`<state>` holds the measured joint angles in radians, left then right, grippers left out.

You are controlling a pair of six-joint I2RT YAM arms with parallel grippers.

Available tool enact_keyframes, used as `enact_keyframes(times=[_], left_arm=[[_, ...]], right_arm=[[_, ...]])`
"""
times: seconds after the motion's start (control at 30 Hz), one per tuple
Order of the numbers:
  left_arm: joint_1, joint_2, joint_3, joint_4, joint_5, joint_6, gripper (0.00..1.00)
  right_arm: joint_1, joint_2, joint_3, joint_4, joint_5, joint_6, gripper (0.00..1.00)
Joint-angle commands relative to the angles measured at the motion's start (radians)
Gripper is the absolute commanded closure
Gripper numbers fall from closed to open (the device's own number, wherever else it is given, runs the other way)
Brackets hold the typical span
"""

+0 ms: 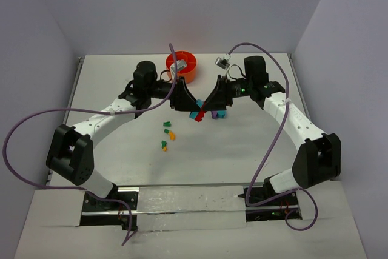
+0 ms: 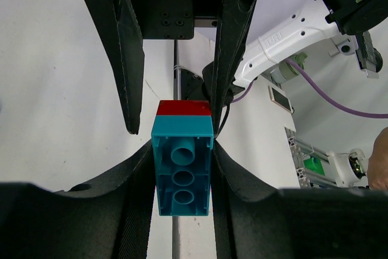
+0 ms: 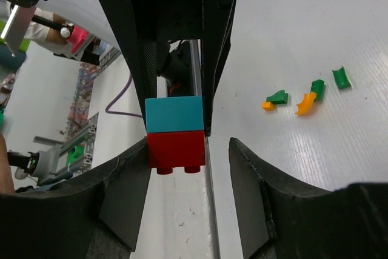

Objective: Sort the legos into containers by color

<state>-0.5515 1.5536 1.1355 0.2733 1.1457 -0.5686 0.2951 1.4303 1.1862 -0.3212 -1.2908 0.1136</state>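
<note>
My desk (image 1: 121,168), left gripper (image 2: 182,150) tight on teal-red brick (image 2: 182,180), right gripper (image 3: 188,144) agape around it, loose bricks (image 1: 167,136) nearby.

Robotics lab: white-walled booth (image 1: 121,4), purple cabling (image 1: 36,114), aluminium mounting rail (image 1: 188,199).

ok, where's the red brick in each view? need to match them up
Top external: red brick just above frame centre, joined to the teal brick.
Left wrist: mid-frame, red brick directly above the teal brick.
Right wrist: left of centre, red brick directly below the teal brick.
Shared landmark: the teal brick stuck to it.
</note>
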Motion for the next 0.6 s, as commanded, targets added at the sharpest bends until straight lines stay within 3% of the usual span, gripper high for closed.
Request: enact_keyframes(times=[0.0, 0.2, 0.27, 0.37, 0.5, 0.57], left_arm=[[-0.011, -0.033, 0.004, 0.044, 0.013, 0.009, 0.91], [-0.013, -0.029, 0.01, 0.035, 0.008, 0.019, 0.89], [-0.014, -0.027, 0.014, 0.011, 0.004, 0.029, 0.8], [-0.013, -0.024, 0.025, -0.024, -0.006, 0.052, 0.6], [-0.009, -0.024, 0.051, -0.117, -0.017, 0.108, 0.38], [-0.002, -0.026, 0.064, -0.15, -0.018, 0.129, 0.36]], right_arm=[[0.01, 0.004, 0.049, 0.042, -0.027, 0.018, 0.41], [0.014, 0.002, 0.047, 0.048, -0.046, 0.024, 0.54], [0.017, 0.001, 0.048, 0.044, -0.053, 0.019, 0.68], [0.023, -0.004, 0.058, 0.009, -0.048, -0.029, 0.98], [0.027, -0.019, 0.063, -0.063, -0.017, -0.095, 1.0], [0.029, -0.018, 0.077, -0.122, -0.001, -0.154, 1.0]])
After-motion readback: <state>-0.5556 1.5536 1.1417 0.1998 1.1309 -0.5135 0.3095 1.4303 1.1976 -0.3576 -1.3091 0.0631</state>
